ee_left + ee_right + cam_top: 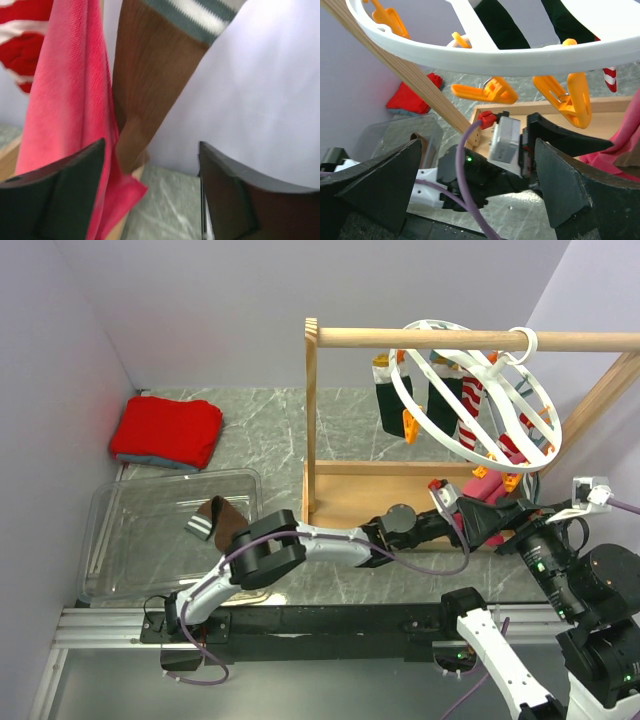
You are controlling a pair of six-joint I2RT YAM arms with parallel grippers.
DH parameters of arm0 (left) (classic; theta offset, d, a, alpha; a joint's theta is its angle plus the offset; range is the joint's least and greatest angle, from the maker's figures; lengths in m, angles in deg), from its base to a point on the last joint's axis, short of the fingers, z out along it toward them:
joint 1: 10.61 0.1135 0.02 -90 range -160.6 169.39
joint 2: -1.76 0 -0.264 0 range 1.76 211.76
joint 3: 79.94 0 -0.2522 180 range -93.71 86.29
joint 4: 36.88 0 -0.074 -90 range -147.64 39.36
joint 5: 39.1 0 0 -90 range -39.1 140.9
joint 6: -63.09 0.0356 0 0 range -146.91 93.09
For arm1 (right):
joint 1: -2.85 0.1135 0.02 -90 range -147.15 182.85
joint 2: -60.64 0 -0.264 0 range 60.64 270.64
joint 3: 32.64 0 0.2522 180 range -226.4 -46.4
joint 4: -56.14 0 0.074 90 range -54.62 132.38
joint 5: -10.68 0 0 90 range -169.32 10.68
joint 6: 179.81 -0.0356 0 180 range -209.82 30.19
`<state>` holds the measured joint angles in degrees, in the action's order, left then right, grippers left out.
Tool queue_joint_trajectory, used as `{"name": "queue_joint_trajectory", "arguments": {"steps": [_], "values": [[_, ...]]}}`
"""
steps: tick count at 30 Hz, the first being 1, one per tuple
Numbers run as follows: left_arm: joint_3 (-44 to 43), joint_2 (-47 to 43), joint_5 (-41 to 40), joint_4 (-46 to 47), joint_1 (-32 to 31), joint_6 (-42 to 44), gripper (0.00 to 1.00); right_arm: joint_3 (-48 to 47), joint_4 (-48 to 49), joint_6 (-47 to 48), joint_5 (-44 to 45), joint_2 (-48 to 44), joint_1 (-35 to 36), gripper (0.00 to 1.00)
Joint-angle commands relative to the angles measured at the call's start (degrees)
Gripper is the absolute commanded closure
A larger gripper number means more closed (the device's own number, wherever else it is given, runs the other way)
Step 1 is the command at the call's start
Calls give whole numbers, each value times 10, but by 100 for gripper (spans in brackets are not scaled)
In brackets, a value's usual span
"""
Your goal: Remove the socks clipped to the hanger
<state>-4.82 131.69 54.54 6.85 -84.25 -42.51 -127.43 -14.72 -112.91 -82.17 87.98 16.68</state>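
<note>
Socks (390,405) hang clipped beneath the hanger (495,56), so the left gripper (150,150) reaches up, jaws spread before a brown sock end (150,85) beside the pink cloth (65,100), likely to tug it free, while the right gripper (477,150) sits wide open below the ring

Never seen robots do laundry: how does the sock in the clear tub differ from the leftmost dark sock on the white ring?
The tub sock lies loose in the clear tub; the dark sock hangs from the white ring. The tub sock shows brown with pale stripes; the dark sock is dark with a white-and-orange cuff. Both are small, and neither is held.
</note>
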Motion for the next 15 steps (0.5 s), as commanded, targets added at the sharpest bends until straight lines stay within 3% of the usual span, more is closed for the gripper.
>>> {"name": "queue_joint_trajectory", "arguments": {"steps": [1,2,10,15], "values": [[-78,42,-32,45,-6,12,26,-6,5,1,-11,-11,-3,0],[-99,52,-34,46,-6,10,32,-5,6,-3,-13,-11,-3,0],[-184,114,-35,11,-7,13,48,-11,-3,-2,-13,-19,-3,0],[-211,118,-28,-11,-7,21,77,-11,-8,-4,-12,-21,-2,0]]}}
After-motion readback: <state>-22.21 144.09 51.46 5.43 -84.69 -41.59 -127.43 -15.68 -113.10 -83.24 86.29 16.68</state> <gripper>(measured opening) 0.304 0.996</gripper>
